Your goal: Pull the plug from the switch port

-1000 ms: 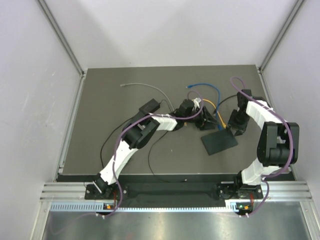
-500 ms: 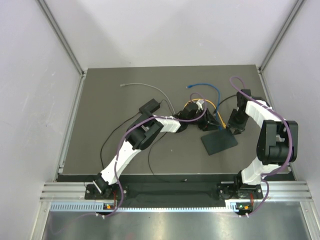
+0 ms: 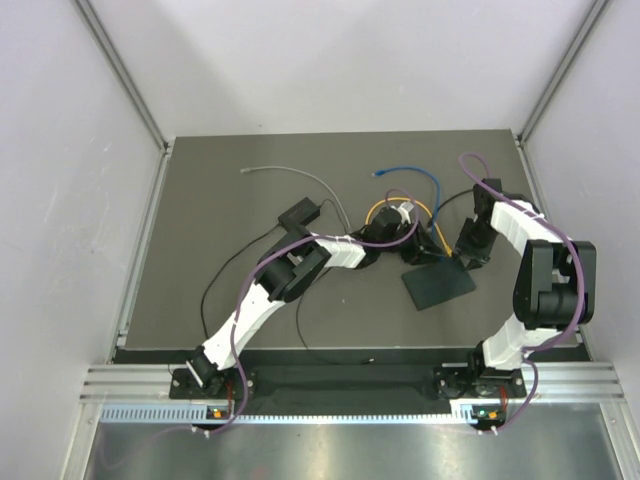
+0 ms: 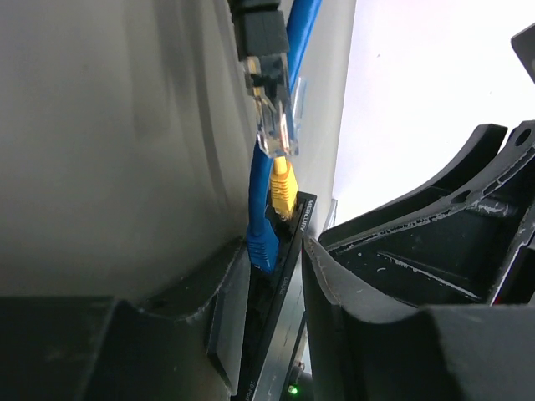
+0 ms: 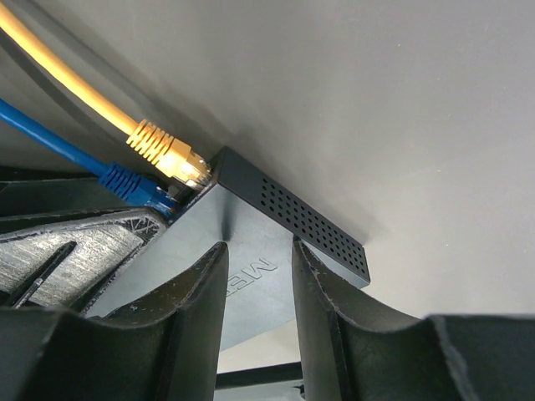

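Left pincer (image 4: 272,334) | closer on switch (image 4: 280,276) | narrowed since earlier

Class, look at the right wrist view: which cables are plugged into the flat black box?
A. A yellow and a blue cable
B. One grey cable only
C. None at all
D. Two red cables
A: the yellow plug and the blue plug both enter the edge of the flat black box.

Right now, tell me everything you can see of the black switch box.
The switch box is a flat, matte black rectangle, seemingly plastic, lying on the table, with a perforated side wall and faint lettering on top. A yellow plug and a blue plug sit in ports along one edge. The right gripper is over the box's top, near an edge.
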Controlling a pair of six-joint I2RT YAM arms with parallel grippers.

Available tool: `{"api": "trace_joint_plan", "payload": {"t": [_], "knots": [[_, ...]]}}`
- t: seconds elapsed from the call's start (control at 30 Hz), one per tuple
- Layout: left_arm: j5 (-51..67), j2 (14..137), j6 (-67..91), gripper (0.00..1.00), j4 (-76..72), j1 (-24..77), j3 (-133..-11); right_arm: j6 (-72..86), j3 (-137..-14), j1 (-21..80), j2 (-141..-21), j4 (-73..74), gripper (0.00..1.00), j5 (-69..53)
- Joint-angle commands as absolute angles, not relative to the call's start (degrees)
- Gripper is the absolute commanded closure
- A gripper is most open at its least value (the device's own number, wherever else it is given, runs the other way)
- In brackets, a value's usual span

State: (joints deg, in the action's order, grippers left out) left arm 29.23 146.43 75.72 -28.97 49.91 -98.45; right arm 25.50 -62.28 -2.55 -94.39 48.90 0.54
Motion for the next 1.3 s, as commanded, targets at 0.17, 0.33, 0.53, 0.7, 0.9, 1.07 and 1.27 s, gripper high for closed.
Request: {"api": "trace_joint_plan", "payload": {"t": [0.17,0.33,0.53,0.7,0.9,1.07,1.27], "knots": [[29.4,148.9,74.4,0.62,-28.3,50.4,-99.4,25.0,-61.8,-2.8,-94.3,48.1,0.63,0.9],[29.4,149.8,75.9,0.69,-29.0,50.4,-99.3,24.8,-62.2,-2.8,-94.6,48.4,0.63,1.1],[28.5,149.9,74.9,0.76,-25.5,50.7,-99.4,24.7,-62.1,-2.8,-94.7,48.5,0.63,1.1],[28.2,150.7,74.2,0.93,-24.3,50.8,-99.3,24.5,-62.3,-2.8,-94.7,48.5,0.63,1.3],[26.3,149.9,74.1,1.00,-27.4,50.4,-97.7,28.5,-66.3,-2.8,-93.6,52.3,0.63,4.1],[24.2,148.2,73.8,1.00,-29.6,50.5,-95.7,36.6,-68.9,-2.6,-93.9,54.5,0.57,5.8],[24.5,148.4,74.0,1.00,-30.5,50.5,-96.3,39.9,-72.2,-0.6,-98.0,56.9,0.52,7.6]]}}
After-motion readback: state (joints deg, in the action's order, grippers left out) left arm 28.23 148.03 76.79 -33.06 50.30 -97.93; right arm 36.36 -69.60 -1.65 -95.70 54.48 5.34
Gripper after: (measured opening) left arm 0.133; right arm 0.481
